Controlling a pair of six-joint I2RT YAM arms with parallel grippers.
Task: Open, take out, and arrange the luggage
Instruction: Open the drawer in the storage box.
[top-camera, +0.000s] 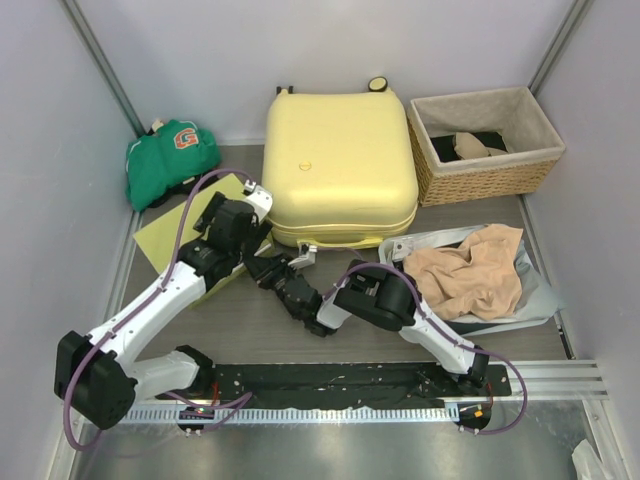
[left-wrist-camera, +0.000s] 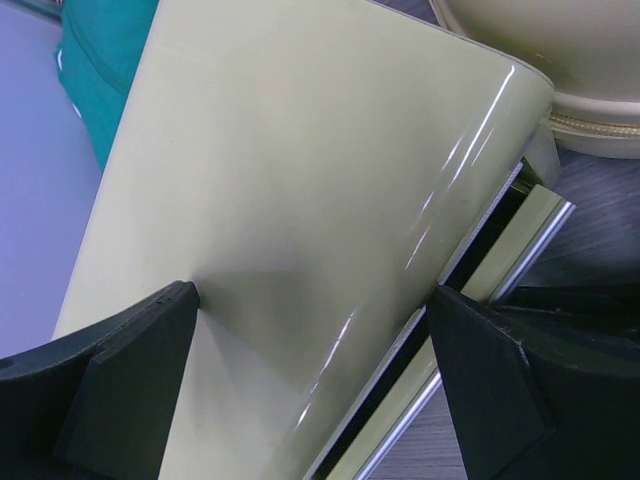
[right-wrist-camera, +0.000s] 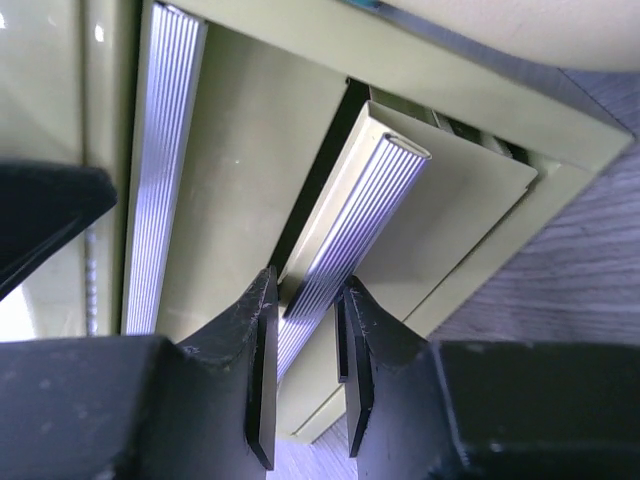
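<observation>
Clamping silver rail (right-wrist-camera: 350, 240); luggage (top-camera: 340, 160) sitting closed, back centre.
Only the right wrist view is showing my right gripper (right-wrist-camera: 308, 290) pinching it; left gripper (left-wrist-camera: 312, 300) hanging wide apart over yellow-green box (left-wrist-camera: 300, 150); wicker basket (top-camera: 480, 180) holding beige, black cloth (top-camera: 465, 145).

The black two-finger left gripper (left-wrist-camera: 312, 300) stands wide open; the right gripper (right-wrist-camera: 308, 295) (arm stretched leftward) pinches a ribbed silver metal rail (right-wrist-camera: 352, 215).

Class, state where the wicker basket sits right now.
In the top view, the wicker basket stands at the far right of the table, just right of the yellow luggage and beyond the crumpled beige cloth.
</observation>
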